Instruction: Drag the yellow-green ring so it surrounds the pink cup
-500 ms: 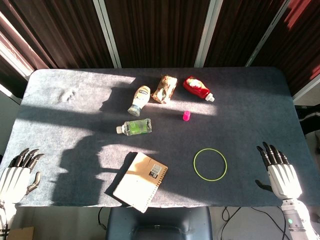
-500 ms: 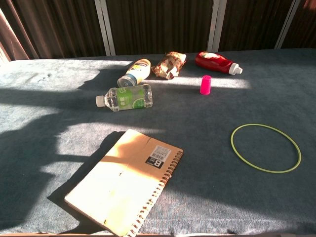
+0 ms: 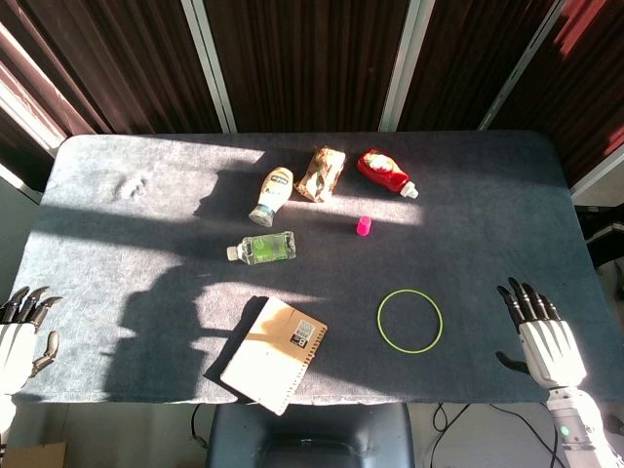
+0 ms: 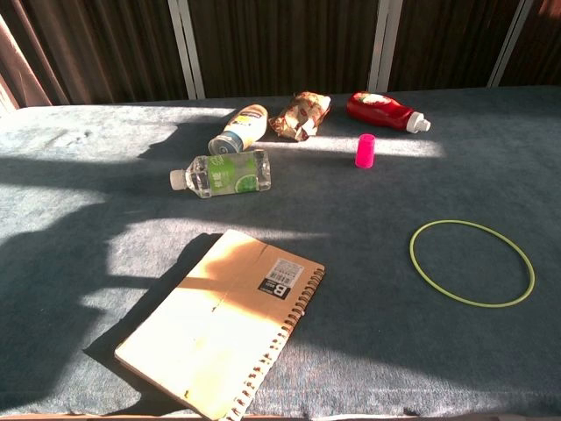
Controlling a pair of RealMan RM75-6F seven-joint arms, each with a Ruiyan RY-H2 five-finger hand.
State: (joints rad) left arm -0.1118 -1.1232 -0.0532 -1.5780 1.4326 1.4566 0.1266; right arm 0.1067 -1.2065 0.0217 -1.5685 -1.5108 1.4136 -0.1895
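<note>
One yellow-green ring (image 3: 409, 321) lies flat on the desk (image 3: 507, 224), apart from one pink cup (image 3: 363, 226); three bottles, one notebook (image 3: 274, 353); left hand (image 3: 19, 334) and right hand (image 3: 539, 331) both empty, fingers spread.

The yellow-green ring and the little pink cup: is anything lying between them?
Nothing: only bare grey table separates the yellow-green ring from the pink cup, in head and chest views.

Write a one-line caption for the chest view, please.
Yellow-green ring lies flat, apart from the upright pink cup.
</note>
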